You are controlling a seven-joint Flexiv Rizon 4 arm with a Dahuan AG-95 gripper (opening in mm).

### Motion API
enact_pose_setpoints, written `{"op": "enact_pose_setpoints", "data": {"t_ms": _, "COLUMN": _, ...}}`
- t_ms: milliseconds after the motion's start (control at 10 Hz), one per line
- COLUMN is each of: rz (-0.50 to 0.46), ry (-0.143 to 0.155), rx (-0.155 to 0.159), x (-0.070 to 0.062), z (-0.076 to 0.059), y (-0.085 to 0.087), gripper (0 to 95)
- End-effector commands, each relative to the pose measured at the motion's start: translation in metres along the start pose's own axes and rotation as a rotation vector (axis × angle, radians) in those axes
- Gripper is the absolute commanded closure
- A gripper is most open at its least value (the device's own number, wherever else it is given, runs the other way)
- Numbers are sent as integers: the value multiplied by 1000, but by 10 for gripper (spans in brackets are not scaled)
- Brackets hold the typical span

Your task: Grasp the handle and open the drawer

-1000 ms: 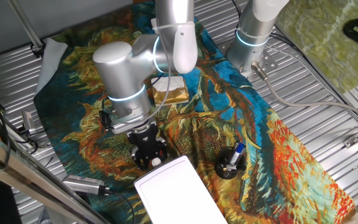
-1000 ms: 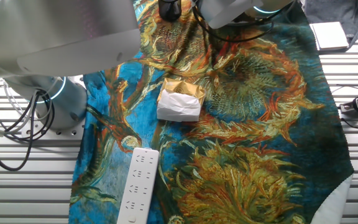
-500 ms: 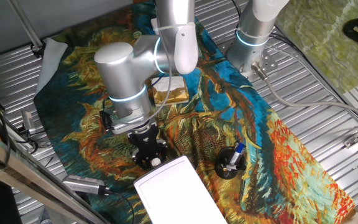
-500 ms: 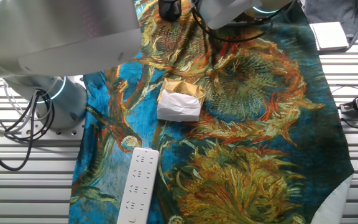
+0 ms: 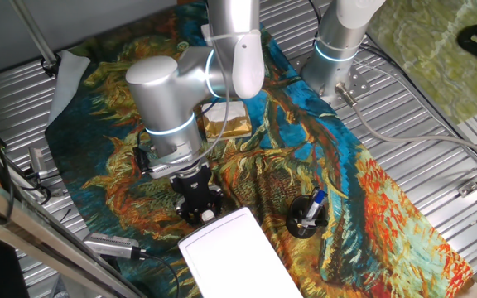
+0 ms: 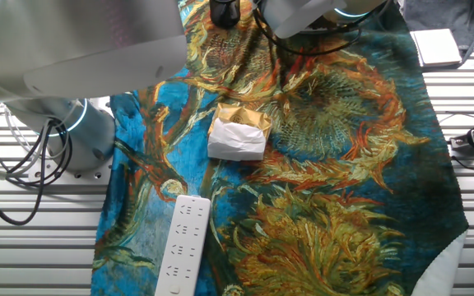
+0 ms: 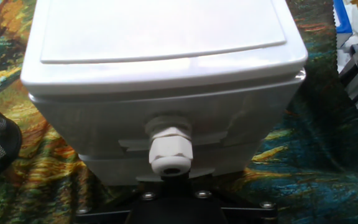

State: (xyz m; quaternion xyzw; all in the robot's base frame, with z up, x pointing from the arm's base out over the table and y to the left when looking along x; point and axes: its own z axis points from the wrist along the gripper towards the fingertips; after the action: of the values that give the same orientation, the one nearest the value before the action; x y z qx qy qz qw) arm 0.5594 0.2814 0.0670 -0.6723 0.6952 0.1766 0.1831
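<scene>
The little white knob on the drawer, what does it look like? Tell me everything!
The handle is a small round white plastic knob with ridged sides and a hollow tip. It sticks straight out from the front of the white drawer, low and near the middle. The drawer looks closed. The end effector is right at it, but the pictures do not show whether the fingers touch it.

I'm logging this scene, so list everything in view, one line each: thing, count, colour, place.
white box: one, white, near edge of the cloth.
drawer: one, white, box front, looks shut.
handle: one, white knob, on the drawer front, right before the hand camera.
pen holder: one, black with a blue pen, beside the box.
white-and-gold block: one, mid-cloth.
bar-shaped device: one, white, cloth edge.
cloth: one, blue, orange and gold, over the table.
gripper: one, black, at the box front; fingers hidden.
</scene>
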Motion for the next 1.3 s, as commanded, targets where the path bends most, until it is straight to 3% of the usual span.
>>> {"op": "enact_pose_setpoints", "data": {"t_ms": 100, "rz": -8, "ry": -1, "rx": 1, "x": 0, "z": 0, "y": -1, "gripper": 950}}
{"op": "enact_pose_setpoints", "data": {"t_ms": 700, "rz": -21, "ry": -5, "rx": 3, "x": 4, "z": -2, "y": -1, "gripper": 950}}
{"op": "enact_pose_setpoints", "data": {"t_ms": 1300, "rz": -50, "ry": -7, "rx": 1, "x": 20, "z": -13, "y": -7, "gripper": 950}}
